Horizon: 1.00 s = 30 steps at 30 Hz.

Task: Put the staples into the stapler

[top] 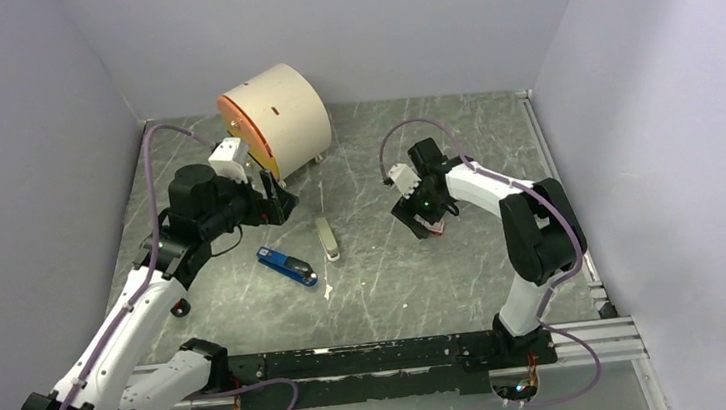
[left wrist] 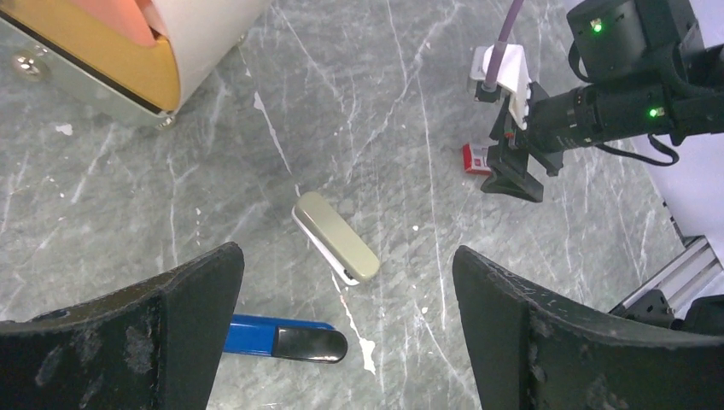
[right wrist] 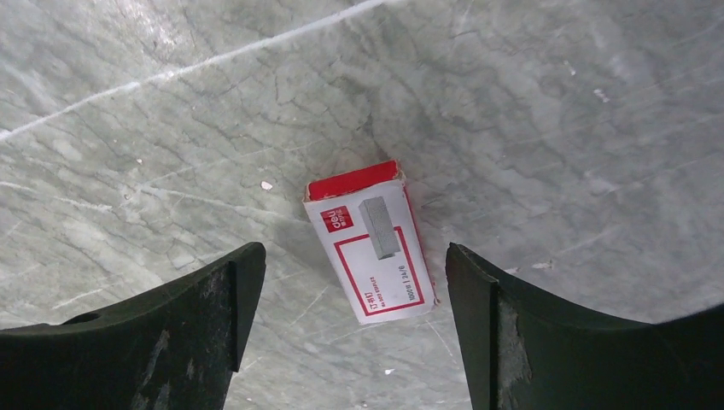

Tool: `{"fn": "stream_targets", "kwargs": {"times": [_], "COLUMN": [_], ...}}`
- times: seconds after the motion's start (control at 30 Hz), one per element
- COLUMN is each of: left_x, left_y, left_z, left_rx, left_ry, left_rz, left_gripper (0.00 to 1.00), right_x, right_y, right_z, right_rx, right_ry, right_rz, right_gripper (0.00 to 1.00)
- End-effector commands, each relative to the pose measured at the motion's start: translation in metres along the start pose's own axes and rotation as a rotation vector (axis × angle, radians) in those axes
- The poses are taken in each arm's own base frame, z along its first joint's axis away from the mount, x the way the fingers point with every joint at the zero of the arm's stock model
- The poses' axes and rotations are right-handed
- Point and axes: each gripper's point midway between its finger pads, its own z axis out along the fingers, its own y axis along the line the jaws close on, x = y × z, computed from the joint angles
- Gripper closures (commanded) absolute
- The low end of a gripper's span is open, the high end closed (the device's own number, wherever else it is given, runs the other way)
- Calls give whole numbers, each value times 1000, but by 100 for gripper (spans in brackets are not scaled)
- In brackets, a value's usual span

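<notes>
Right claw (right wrist: 353,254) gapes above a red-white box (right wrist: 369,242), grey-green stapler (left wrist: 335,237) near blue stapler (top: 287,266).

Free: we see bare table (top: 387,283) right of the stapler (top: 287,266) | Obstacles: grey-green stapler (top: 327,239) near it, drum (top: 280,117) behind

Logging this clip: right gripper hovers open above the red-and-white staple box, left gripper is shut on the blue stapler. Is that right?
Not quite. The left gripper is open and holds nothing. The left wrist view shows the blue stapler lying on the table below it, near the grey-green stapler. The right gripper does hover open above the staple box.
</notes>
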Motion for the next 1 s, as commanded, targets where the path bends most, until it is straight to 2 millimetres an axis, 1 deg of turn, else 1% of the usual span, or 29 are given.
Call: {"fn": "stream_targets", "kwargs": {"times": [0.0,0.07,0.17,0.27,0.33,0.43,0.53,0.63,0.73,0.77,0.87,0.97], "left_x": [-11,-11,-10,-9,-9,-10,-9,-4,0,1,3,5], "left_y": [-10,-13,-17,-21,-25,-32,-39,-43,-48,-50,-55,-58], "left_z": [8,11,15,19,21,22,25,29,33,35,39,43], "left_rx": [36,51,79,101,120,162,202,227,260,271,305,326], "left_ry": [-16,-16,-11,-1,5,10,16,38,54,61,76,89], "left_rz": [44,36,28,14,5,-7,-28,-59,-80,-88,-103,-109], "left_gripper": [3,3,3,6,6,9,10,9,9,9,9,8], "right_x": [5,8,7,6,9,15,19,20,26,27,32,35], "right_y": [0,2,5,7,6,7,8,6,3,3,1,1], "right_z": [1,5,6,8,9,13,16,15,13,12,13,15], "right_rx": [-40,-56,-71,-88,-94,-105,-122,-118,-99,-93,-71,-58], "right_ry": [18,20,6,7,15,34,41,37,45,46,49,41], "right_rz": [-17,-16,-19,-24,-22,-15,8,17,21,19,10,-2], "right_gripper": [19,20,21,23,24,26,27,27,28,29,39,45]}}
